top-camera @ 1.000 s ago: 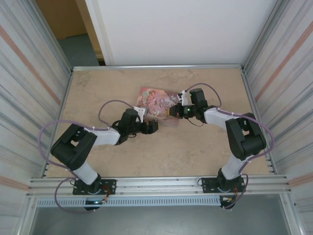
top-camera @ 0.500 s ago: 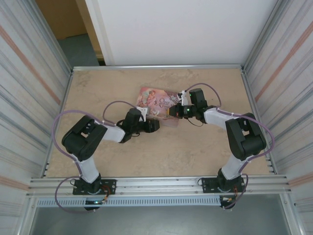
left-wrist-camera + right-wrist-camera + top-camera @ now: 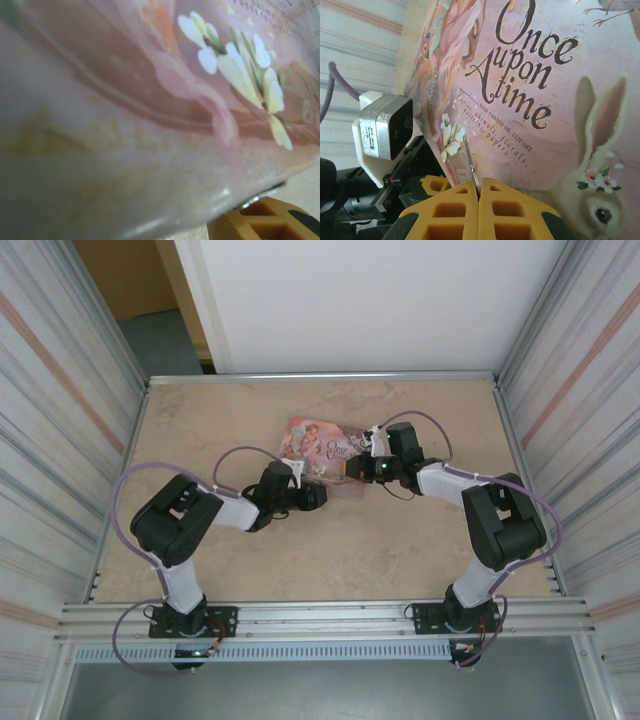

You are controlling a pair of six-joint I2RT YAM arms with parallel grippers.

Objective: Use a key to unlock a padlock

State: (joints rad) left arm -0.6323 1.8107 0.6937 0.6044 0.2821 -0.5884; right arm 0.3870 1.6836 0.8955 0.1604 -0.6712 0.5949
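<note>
Left gripper [image 3: 312, 498] has crept up to the pink illustrated rectangular tin [image 3: 535, 75] at the middle of the beige table [image 3: 400, 550], jaws we can't tell, while the right gripper [image 3: 479, 186] is clamped on the thin silvery metal key [image 3: 470, 162] just before that tin, so we judge key-in-hand, next aligning it with the padlock keyhole.

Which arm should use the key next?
Right. Its tool is shut on the thin key, which sticks up between its fingers. The left tool is down by the tin's edge instead.

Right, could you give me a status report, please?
Right gripper shut on key. Left gripper close by pink tin, jaws unclear. Tin crowds both grippers.
</note>
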